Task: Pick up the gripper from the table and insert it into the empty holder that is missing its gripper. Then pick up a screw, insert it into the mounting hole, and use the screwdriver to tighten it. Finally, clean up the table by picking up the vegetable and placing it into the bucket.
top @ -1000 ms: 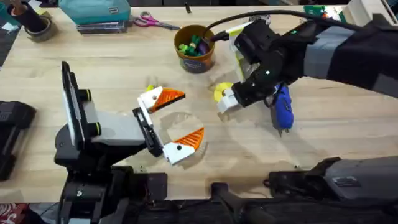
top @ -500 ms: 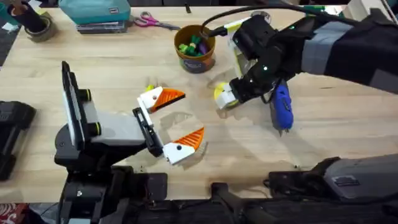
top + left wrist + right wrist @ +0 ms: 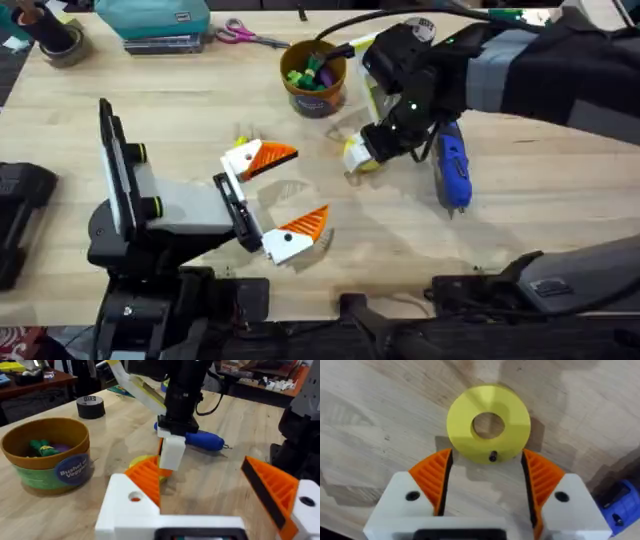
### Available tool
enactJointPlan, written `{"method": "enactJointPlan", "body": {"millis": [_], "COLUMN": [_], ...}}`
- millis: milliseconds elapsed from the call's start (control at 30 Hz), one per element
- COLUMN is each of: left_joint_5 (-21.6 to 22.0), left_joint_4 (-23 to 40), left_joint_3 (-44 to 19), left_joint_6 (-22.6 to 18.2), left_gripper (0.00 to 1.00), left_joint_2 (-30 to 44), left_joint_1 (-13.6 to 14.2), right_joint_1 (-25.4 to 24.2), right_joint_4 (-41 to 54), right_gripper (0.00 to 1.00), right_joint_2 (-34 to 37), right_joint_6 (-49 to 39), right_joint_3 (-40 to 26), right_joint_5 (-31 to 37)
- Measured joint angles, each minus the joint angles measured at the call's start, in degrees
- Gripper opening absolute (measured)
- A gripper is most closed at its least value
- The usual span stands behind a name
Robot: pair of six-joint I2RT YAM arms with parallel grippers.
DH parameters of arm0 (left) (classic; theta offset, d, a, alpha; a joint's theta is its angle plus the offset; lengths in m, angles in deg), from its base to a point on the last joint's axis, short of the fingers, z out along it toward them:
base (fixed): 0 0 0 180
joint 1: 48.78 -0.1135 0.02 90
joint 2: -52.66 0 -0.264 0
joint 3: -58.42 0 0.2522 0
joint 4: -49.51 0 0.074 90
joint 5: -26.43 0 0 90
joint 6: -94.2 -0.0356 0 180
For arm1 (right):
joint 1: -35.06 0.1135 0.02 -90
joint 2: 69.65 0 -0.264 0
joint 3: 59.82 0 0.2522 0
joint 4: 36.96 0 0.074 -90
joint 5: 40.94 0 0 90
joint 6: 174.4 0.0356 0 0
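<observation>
Pale wooden table (image 3: 540, 215) bears bucket (image 3: 313, 78) and screwdriver (image 3: 451, 170).

The pale, light-grained wooden bench (image 3: 180, 90) carries a bright blue pen-shaped plastic screwdriver (image 3: 451, 172) and a flat yellow plastic disc with a round centre hole (image 3: 488, 424), a small dark speck near its rim. The round brown-orange cup-shaped bucket (image 3: 47, 454) has a green band low on its wall and a dark blue round label with pale lettering, with green and what looks like purple toys inside. Both the left hand (image 3: 287, 196) and the right hand (image 3: 487, 480) are white angular plastic with orange ribbed faces, on black arms.
</observation>
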Motion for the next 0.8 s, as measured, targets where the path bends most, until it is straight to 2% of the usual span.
{"method": "enactJointPlan", "body": {"millis": [333, 467, 500, 567, 800], "left_joint_5": [0.0, 0.0, 0.0, 0.0, 0.0], "left_joint_4": [0.0, 0.0, 0.0, 0.0, 0.0], "left_joint_3": [0.0, 0.0, 0.0, 0.0, 0.0], "left_joint_6": [0.0, 0.0, 0.0, 0.0, 0.0], "left_gripper": [0.985, 0.986, 0.986, 0.986, 0.986], "left_joint_2": [0.0, 0.0, 0.0, 0.0, 0.0], "left_joint_1": [0.0, 0.0, 0.0, 0.0, 0.0], "right_joint_1": [0.2, 0.8, 1.0, 1.0, 1.0], "right_joint_4": [0.0, 0.0, 0.0, 0.0, 0.0], "right_gripper": [0.743, 0.695, 0.642, 0.612, 0.409], "right_joint_2": [0.0, 0.0, 0.0, 0.0, 0.0], "right_joint_6": [0.0, 0.0, 0.0, 0.0, 0.0], "right_joint_3": [-0.2, -0.2, -0.2, -0.2, -0.2], "right_joint_5": [2.2, 2.3, 2.3, 2.3, 2.3]}}
